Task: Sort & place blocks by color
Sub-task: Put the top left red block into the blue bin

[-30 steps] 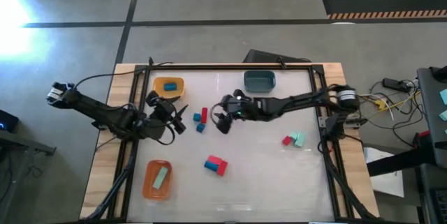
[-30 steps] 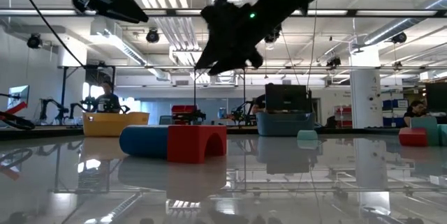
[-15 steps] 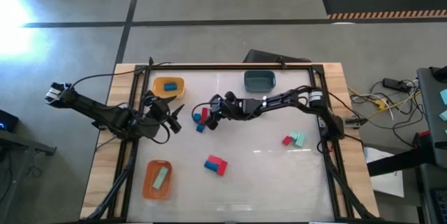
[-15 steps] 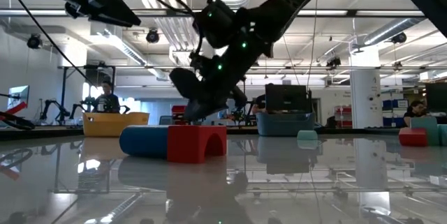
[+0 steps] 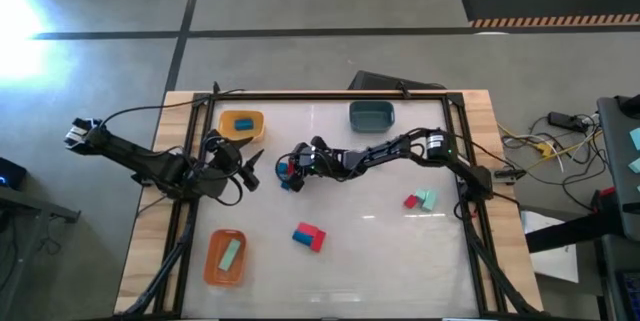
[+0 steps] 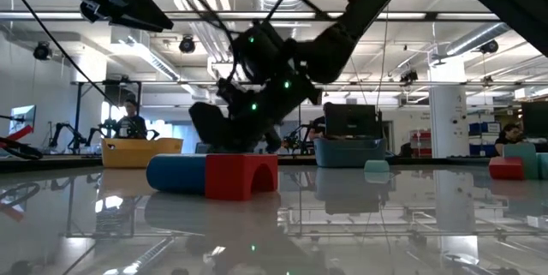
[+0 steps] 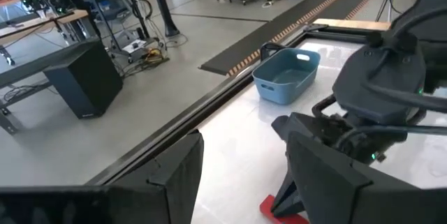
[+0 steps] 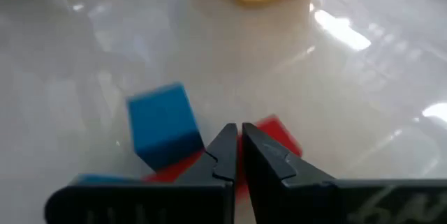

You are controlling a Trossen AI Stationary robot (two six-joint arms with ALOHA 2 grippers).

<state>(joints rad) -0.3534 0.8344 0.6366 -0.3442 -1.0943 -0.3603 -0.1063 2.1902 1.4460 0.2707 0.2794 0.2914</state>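
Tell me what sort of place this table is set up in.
Probably a robotics lab or workshop: the low view shows an open hall with ceiling ducts, workbenches holding other equipment, and a person seated at one of them.

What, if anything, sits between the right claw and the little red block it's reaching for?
Nothing visible. The right gripper is right over the red block, fingers nearly together, and the blue cube stands beside it, not in front.

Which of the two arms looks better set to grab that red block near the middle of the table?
The right. Its gripper is stretched across the table right over the red block, fingertips nearly together. The left gripper waits beside the yellow tray, open and empty.
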